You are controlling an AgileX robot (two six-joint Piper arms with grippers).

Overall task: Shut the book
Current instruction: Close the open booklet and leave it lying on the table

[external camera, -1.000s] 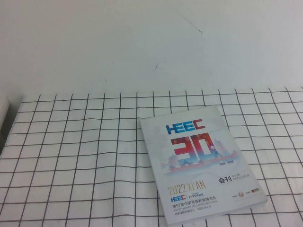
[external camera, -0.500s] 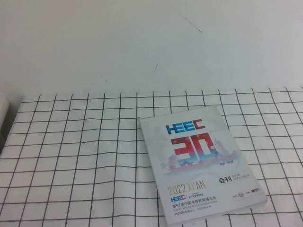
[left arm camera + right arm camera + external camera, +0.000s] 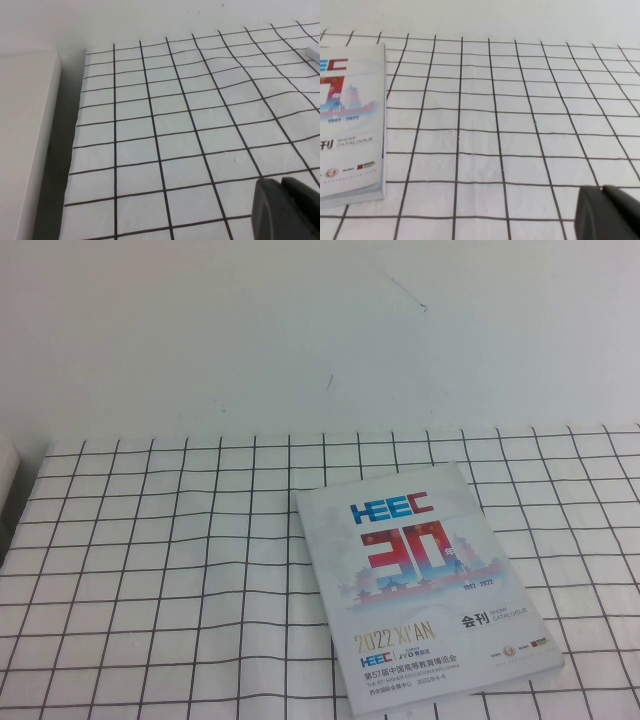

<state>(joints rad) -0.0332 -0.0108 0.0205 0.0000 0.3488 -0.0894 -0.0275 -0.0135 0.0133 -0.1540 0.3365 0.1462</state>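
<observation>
Ahead of the right gripper [image 3: 603, 192] and off to one side, well apart from it, lies the book [image 3: 425, 585]. It is shut, flat, front cover up. Cover reads "HEEC", a big red-and-blue "30", "2022 XI'AN", and "SHOW CATALOGUE" near the lower edge. Book sits slightly skewed against the grid lines.

Right gripper: only a dark tip shows in its wrist view, 2 halves pressed together along a thin seam, holding nothing, hovering over bare checked tablecloth [image 3: 150, 540]. No contact with the book.

Left gripper [image 3: 281, 187]: same look in its own wrist view, 2 dark halves closed against each other, nothing between them, above the cloth. Beyond the cloth's side edge, well away from this gripper, a white slab [image 3: 25, 140] lies alongside with a shadowed gap between.

High view: neither gripper shows. Cloth is white with black grid, lightly rippled. Past its far edge is a plain white surface [image 3: 300, 330] with a few small dark marks.
</observation>
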